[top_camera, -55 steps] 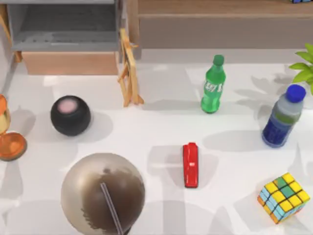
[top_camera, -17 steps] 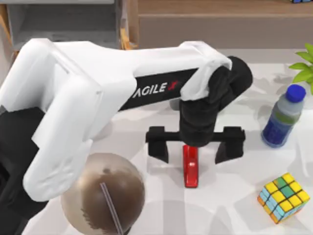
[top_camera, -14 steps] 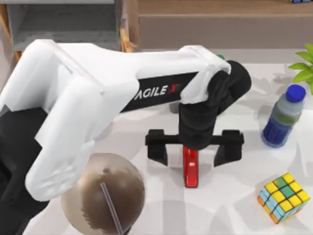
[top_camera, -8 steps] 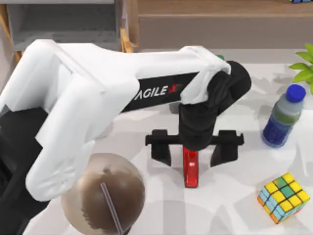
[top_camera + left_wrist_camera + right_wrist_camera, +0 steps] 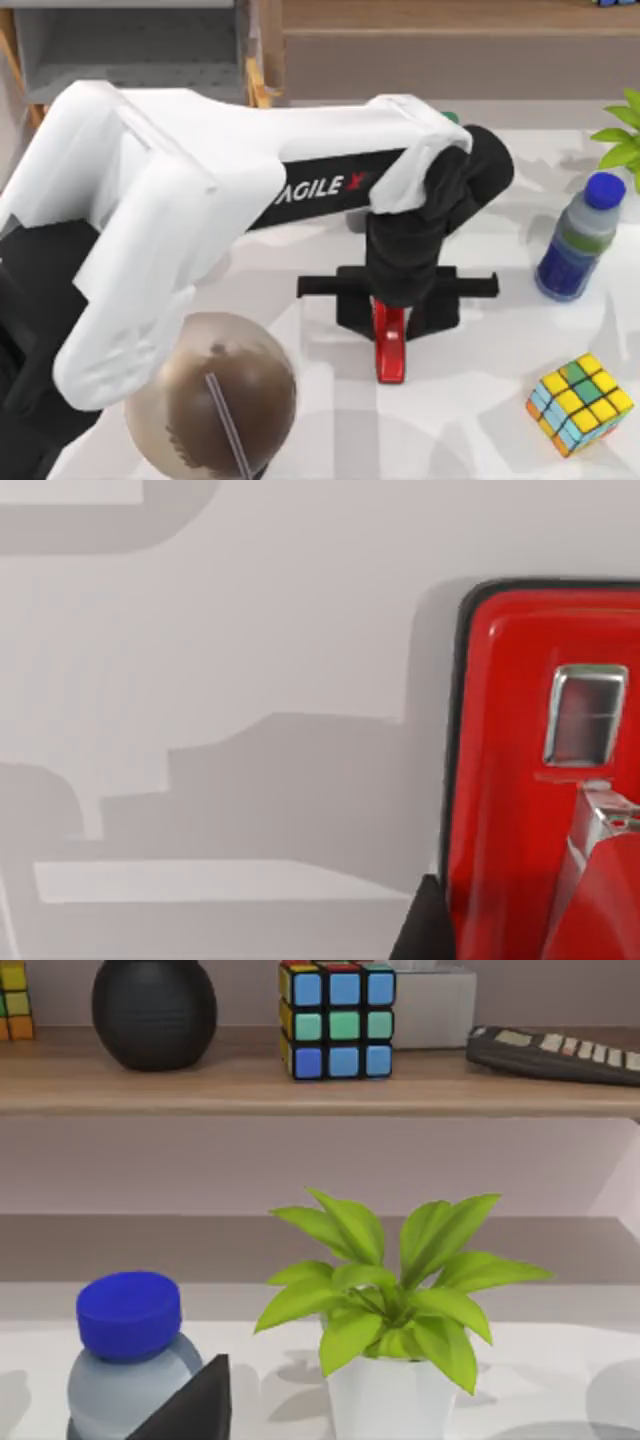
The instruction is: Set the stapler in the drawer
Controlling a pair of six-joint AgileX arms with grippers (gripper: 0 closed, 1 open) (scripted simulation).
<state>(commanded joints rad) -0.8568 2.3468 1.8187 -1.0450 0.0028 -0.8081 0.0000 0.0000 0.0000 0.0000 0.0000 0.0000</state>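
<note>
The red stapler (image 5: 390, 355) lies flat near the middle of the white table; its far end is hidden under my left gripper (image 5: 393, 318). That gripper hangs straight down over it, its black fingers (image 5: 355, 312) pressed against both sides of the stapler, so it is shut on it. In the left wrist view the stapler (image 5: 530, 780) appears very close, with a dark fingertip (image 5: 420, 935) beside it. The drawer (image 5: 130, 45) stands open at the far left, grey inside; my left arm covers its front panel. A dark fingertip (image 5: 190, 1405) of my parked right gripper edges the right wrist view.
A brown-grey sphere (image 5: 210, 395) sits near the front left, under my arm. A blue-capped bottle (image 5: 578, 240), a multicoloured cube (image 5: 580, 402) and a green plant (image 5: 625, 130) stand at the right. A long wooden shelf (image 5: 450, 40) runs along the back.
My left arm came in over the stapler. In the last second its wide-open fingers drew inward until they closed on the stapler's sides. The stapler has not moved.
</note>
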